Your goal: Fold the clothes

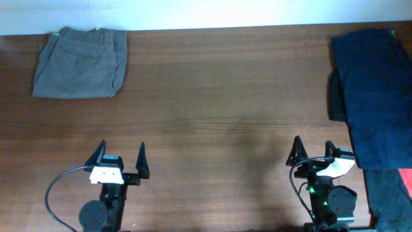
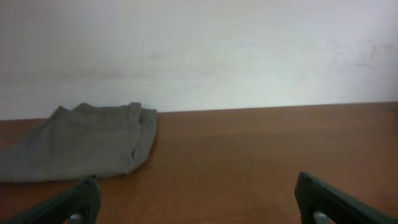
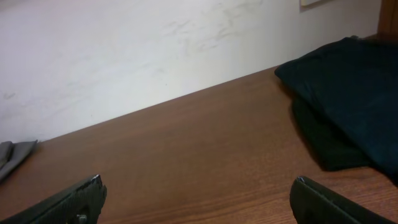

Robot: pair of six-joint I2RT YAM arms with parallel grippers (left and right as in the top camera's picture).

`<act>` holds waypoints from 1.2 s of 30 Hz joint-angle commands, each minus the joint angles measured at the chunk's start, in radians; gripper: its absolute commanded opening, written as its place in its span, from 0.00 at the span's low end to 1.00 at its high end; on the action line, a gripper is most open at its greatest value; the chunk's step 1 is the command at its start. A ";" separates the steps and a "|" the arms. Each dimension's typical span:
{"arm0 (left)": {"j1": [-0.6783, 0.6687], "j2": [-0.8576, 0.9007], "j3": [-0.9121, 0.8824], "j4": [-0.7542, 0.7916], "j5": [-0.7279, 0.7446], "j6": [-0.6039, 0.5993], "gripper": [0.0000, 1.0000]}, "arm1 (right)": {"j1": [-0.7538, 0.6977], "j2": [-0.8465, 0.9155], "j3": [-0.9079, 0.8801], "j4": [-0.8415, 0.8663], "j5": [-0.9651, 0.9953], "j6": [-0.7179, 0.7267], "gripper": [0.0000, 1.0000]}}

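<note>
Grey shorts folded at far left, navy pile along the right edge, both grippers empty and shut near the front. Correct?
Not quite: both grippers are open, not shut. The overhead view shows the left gripper and right gripper with fingers spread wide, nothing between them. The rest holds: grey shorts folded far left, navy pile along the right edge.

The overhead view looks straight down from well above and takes in the whole desk [image 1: 212,116]. Each wrist view sits low, close over the desk, and faces the pale wall [image 2: 199,50] at its far edge. The left wrist view shares the grey shorts [image 1: 80,62] with the overhead's upper left. The right wrist view shares the navy garment [image 1: 376,90] with the overhead's right side.
</note>
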 commanded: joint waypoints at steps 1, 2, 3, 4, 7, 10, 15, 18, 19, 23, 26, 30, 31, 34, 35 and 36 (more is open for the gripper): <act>0.027 -0.056 -0.035 0.009 0.031 -0.002 0.99 | 0.009 -0.010 -0.005 -0.008 0.002 0.000 0.99; 0.035 -0.065 -0.040 0.006 0.031 -0.002 0.99 | 0.009 -0.010 -0.005 -0.008 0.002 0.000 0.99; 0.042 -0.075 -0.046 0.006 0.028 0.002 0.99 | 0.009 -0.010 -0.005 -0.008 0.002 0.000 0.99; 0.049 -0.074 -0.053 0.013 0.028 0.005 0.99 | 0.009 -0.010 -0.005 -0.008 0.002 0.000 0.99; 0.060 -0.074 -0.060 0.005 0.028 0.005 0.99 | 0.009 -0.010 -0.005 -0.008 0.002 0.000 0.99; 0.061 -0.074 -0.060 0.005 0.027 0.005 0.99 | 0.009 -0.010 -0.005 -0.008 0.002 0.000 0.99; 0.100 -0.074 -0.060 -0.013 0.024 0.005 0.99 | 0.009 -0.010 -0.005 -0.008 0.002 0.000 0.99; 0.128 -0.074 -0.060 -0.014 0.024 0.005 0.99 | 0.009 -0.010 -0.005 -0.008 0.002 0.000 0.99; 0.134 -0.074 -0.060 -0.017 0.024 0.005 0.99 | 0.009 -0.010 -0.005 -0.008 0.002 0.000 0.99; 0.135 -0.074 -0.060 -0.095 0.023 0.005 0.99 | 0.009 -0.010 -0.005 -0.008 0.002 0.000 0.99; 0.134 -0.074 -0.060 -0.088 0.031 0.004 0.99 | 0.009 -0.010 -0.005 -0.008 0.002 0.000 0.99; 0.134 -0.074 -0.060 -0.088 0.031 0.004 0.99 | 0.009 -0.010 -0.005 -0.008 0.002 0.000 0.99; 0.134 -0.074 -0.060 -0.088 0.031 0.004 0.99 | 0.009 -0.010 -0.005 -0.008 0.002 0.000 0.99; 0.134 -0.074 -0.060 -0.088 0.031 0.004 0.99 | 0.009 -0.010 -0.005 -0.008 0.002 0.000 0.99; 0.134 -0.074 -0.060 -0.088 0.031 0.004 0.99 | 0.009 -0.010 -0.005 -0.008 0.002 0.000 0.99; 0.134 -0.074 -0.060 -0.088 0.031 0.004 0.99 | 0.009 -0.010 -0.005 -0.008 0.002 0.000 0.99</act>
